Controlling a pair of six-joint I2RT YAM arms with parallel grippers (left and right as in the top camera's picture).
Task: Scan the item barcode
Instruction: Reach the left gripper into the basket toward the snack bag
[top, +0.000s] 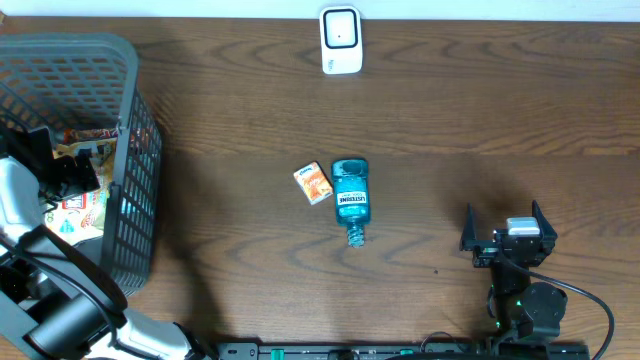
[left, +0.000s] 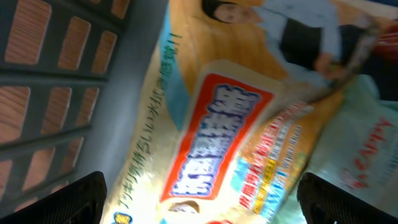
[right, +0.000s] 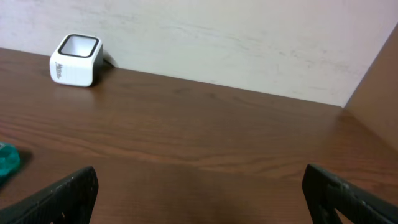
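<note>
closely over the goods, the left gripper (left: 199, 208) stands wide, its two dark fingertips (left: 78, 199) at the bottom corners of its wrist view with nothing between them. it hangs above a printed packet (left: 230, 124) lying in the basket (top: 100, 60). the right gripper (top: 505, 218) is also spread wide and empty, raised over bare table (top: 500, 120) at the near right, well apart from everything.

only the left wrist view shows the packet's face: bold white asian characters in a blue panel edged red, and a pictured person at the top. beside it lies a pale green pack reading "happy" (left: 367, 155). the overhead view shows these only as scraps through the grey basket's open top, with the left arm partly over them.

at the table's middle a teal bottle (top: 351, 200) marked "listerine" lies flat, cap toward the near edge, a small orange box (top: 314, 184) just beside it. the white barcode scanner (top: 341, 41) stands at the far edge. the right wrist view shows it against the wall (right: 249, 43).
</note>
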